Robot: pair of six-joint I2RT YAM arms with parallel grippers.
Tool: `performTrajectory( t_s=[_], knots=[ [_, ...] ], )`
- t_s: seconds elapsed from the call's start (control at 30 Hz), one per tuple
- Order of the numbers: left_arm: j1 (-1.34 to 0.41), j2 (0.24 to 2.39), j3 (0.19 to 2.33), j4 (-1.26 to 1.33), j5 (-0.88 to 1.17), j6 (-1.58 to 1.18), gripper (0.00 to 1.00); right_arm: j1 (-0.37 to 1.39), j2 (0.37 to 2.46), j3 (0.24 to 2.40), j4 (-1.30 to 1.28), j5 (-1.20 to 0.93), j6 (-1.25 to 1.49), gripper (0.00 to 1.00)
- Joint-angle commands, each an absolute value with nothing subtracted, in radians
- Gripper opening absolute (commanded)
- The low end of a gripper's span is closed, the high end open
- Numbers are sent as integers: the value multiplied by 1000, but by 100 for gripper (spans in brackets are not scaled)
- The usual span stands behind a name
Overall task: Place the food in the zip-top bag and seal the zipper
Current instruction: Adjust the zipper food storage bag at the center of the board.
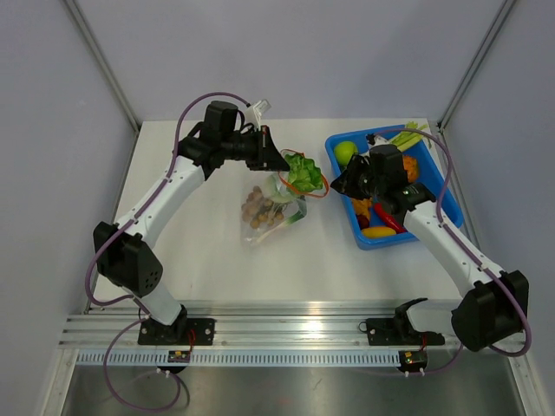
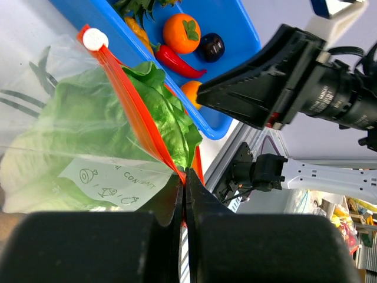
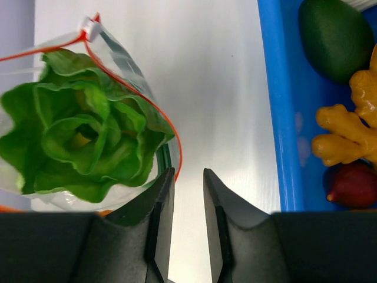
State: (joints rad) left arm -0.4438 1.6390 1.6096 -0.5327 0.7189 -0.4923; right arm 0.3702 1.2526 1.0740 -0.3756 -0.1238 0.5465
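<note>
Clear floppy plastic zip-top bag (image 1: 273,212): the left tool (image 2: 185,177) pinches its thin orange-red zipper strip (image 2: 132,112). Beside the bag, the right tool (image 3: 188,174) stands open, empty.

Zip-top bag (image 1: 273,204): clear plastic, white label patch (image 2: 112,180) with dark green printed icons and lettering. Zipper (image 2: 132,112): thin orange-red strip, white slider (image 2: 95,39). Cabbage (image 3: 88,141): bright green leaves, paler white-green at the base. Cluster of balls (image 1: 258,211): brown. Bin (image 3: 277,106) at the table's far right corner: solid blue. In the bin: green apple (image 1: 345,152), celery, orange (image 2: 181,33) with a green leaf, red chili (image 2: 177,61), near-black purple round piece (image 2: 211,46), yellow ginger (image 3: 353,127), dark red piece (image 3: 353,186). Table (image 1: 217,251): plain white.
</note>
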Motion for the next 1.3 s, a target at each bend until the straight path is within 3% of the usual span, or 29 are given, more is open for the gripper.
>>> performTrajectory(
  t_s=[0.0,0.13,0.47,0.53,0.57,0.67,0.97,1.27],
  knots=[
    [-442,1597,1661,-486,772,-469,0,367,1287,1118,-393,-130,520,34],
    [-442,1595,1661,-491,772,-460,0,368,1304,1114,-376,-162,523,41],
    [-446,1589,1663,-491,782,-456,0,368,1338,1094,-365,-175,526,41],
    [-448,1583,1663,-491,784,-453,0,368,1357,1092,-361,-195,525,38],
    [-449,1583,1661,-494,781,-451,0,368,1364,1094,-362,-199,523,24],
    [-449,1583,1655,-509,762,-436,0,368,1365,1104,-365,-202,529,0],
    [-449,1603,1781,-660,649,-382,0,403,1207,1282,-431,-247,503,0],
    [-453,1666,1644,-606,583,-425,0,405,1348,1138,-399,-118,482,0]
  ],
)
